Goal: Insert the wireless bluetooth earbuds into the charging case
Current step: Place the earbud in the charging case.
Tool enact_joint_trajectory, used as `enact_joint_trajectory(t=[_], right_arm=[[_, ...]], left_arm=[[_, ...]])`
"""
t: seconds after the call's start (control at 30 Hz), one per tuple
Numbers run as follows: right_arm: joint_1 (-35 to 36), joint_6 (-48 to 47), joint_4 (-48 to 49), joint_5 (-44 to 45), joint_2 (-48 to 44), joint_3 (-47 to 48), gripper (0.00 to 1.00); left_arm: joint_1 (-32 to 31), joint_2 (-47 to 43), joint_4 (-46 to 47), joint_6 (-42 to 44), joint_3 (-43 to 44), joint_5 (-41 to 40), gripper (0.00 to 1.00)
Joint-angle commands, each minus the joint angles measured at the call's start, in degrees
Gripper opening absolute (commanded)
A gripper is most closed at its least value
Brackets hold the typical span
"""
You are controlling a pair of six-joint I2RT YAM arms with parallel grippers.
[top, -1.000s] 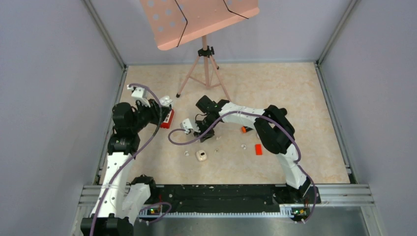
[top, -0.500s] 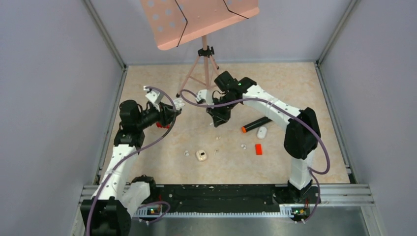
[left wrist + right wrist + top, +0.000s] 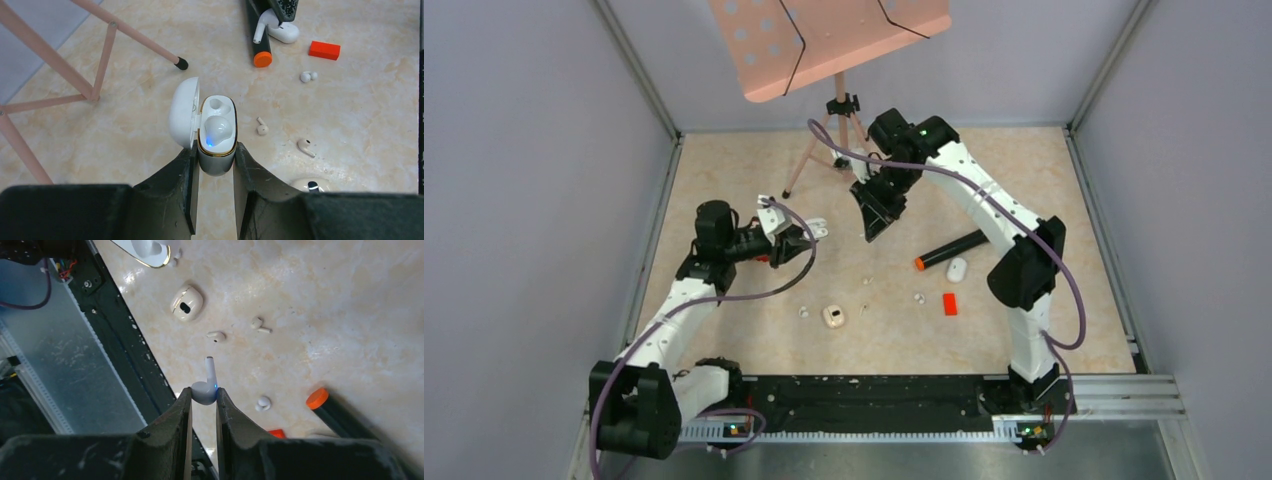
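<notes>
Though tiny, 1 white stemmed earbud (image 3: 206, 384), blue-lit.

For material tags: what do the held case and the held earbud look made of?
The case: probably glossy white plastic, given its bright highlights, with a gold-toned rim, maybe metallic trim. The earbud: probably smooth white plastic, softly shiny.

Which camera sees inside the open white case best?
The left wrist view: the open white pebble-shaped plastic charging case sits centred, lid aside, one white earbud seated, one socket empty. The top external view shows only a tiny white speck in the left gripper. The right wrist view catches just its gold-rimmed edge.
</notes>
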Motion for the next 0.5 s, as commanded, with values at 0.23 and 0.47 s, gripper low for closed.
enact_joint_trajectory(t=[0.23, 0.47], right_arm=[[-1.0, 10.4, -1.9, -8.9, 4.1, 6.9, 0.00], [-0.9, 13.2, -0.4, -9.4, 4.7, 5.9, 0.00]], left_arm=[[-6.2, 3.5, 6.3, 9.0, -0.1, -0.5, 0.00], [-9.2, 4.7, 5.7, 10.0, 0.7, -3.8, 0.00]])
